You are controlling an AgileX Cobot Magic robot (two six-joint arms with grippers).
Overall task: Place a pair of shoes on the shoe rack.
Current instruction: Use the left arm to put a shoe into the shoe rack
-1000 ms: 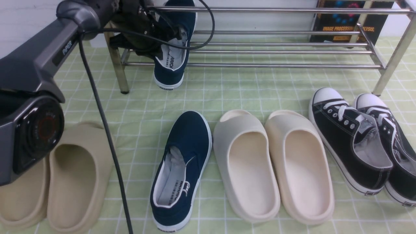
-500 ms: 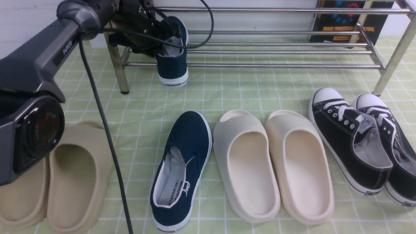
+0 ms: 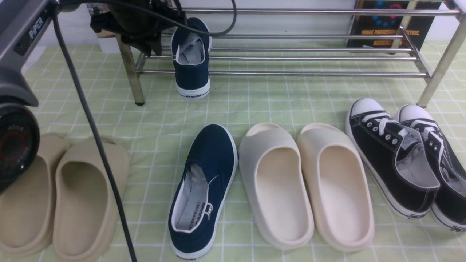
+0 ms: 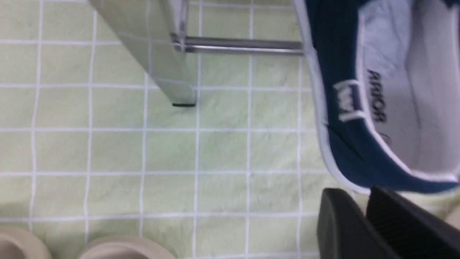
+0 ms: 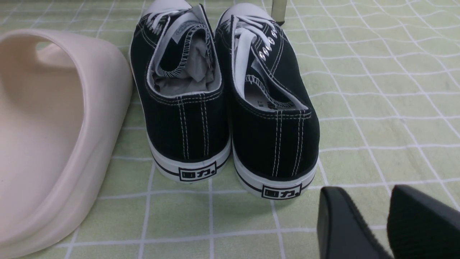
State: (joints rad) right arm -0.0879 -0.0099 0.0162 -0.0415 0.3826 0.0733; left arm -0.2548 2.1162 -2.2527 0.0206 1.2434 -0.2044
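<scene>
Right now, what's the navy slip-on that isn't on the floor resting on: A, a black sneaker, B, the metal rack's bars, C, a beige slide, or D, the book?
B: the navy slip-on lies across the lower bars of the metal rack.
</scene>
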